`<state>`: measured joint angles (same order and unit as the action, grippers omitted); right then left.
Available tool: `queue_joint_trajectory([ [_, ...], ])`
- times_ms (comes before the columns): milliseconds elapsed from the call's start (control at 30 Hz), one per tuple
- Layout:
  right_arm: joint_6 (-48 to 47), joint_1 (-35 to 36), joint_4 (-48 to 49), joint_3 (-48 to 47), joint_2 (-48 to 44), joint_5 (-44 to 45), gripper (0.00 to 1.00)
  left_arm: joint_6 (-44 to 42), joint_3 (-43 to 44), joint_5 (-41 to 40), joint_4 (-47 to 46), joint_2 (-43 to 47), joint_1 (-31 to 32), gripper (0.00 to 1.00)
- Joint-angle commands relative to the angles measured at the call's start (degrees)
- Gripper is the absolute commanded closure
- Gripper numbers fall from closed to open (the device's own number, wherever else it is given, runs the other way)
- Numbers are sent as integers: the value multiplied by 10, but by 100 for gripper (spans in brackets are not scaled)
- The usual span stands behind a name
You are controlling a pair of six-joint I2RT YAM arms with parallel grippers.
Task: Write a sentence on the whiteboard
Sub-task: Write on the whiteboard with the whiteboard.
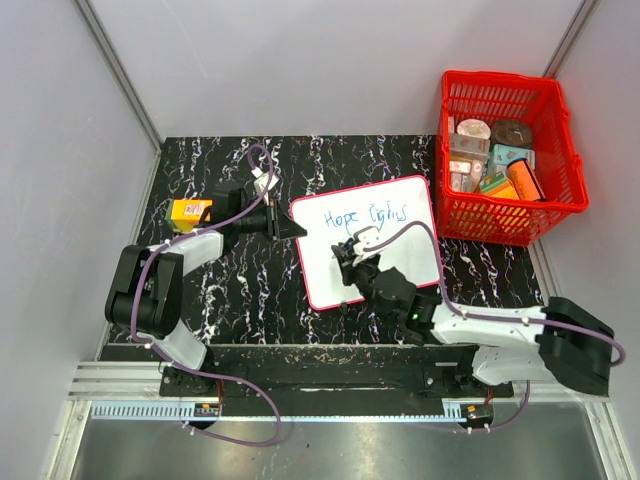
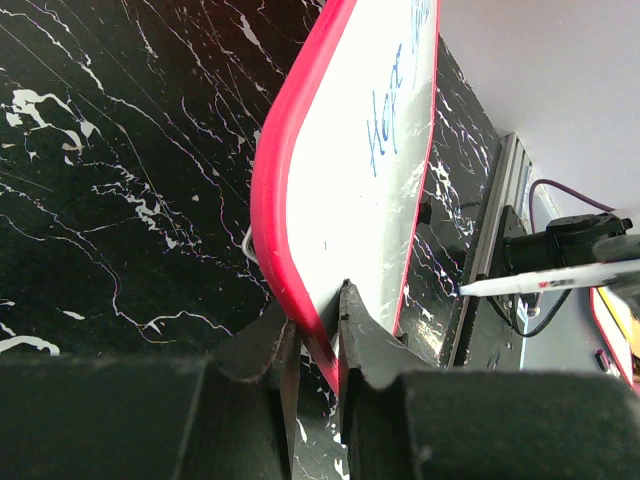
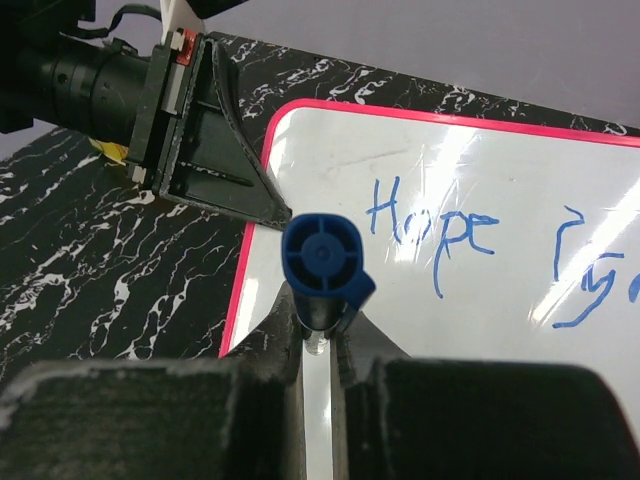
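The whiteboard [image 1: 320, 255] lies askew in the middle of the surface [image 1: 230, 290], its right side nearer the surface's right edge. The left claw [image 2: 318, 320] is clamped on the board's red left rim. The right claw [image 3: 318, 320] is closed round a blue marker [image 3: 322, 262], poised below the sentence [image 3: 430, 235], whose first line reads roughly "Hope lights". The marker's tip is hidden, so contact is uncertain. For the second line, start near the board's left margin, press lightly and stroke slowly

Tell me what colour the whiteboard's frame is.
Red-pink. The frame shows best in the left wrist view.
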<state>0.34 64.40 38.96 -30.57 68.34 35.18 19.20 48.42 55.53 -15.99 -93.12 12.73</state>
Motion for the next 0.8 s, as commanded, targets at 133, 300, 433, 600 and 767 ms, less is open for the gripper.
queue_joint_trajectory([
  [133,-32,14,116,-45,72,42,100,-100,-3,-86,9,-18,18,100],
  [300,-27,14,106,-52,77,29,100,-99,-3,-85,8,-17,18,100],
  [433,-19,13,89,-63,88,23,100,-99,-3,-84,7,-17,18,100],
  [600,-7,10,66,-70,96,10,100,-99,-4,-84,7,-17,18,100],
  [767,41,-29,42,-58,62,-49,100,-99,-4,-84,7,-16,18,100],
])
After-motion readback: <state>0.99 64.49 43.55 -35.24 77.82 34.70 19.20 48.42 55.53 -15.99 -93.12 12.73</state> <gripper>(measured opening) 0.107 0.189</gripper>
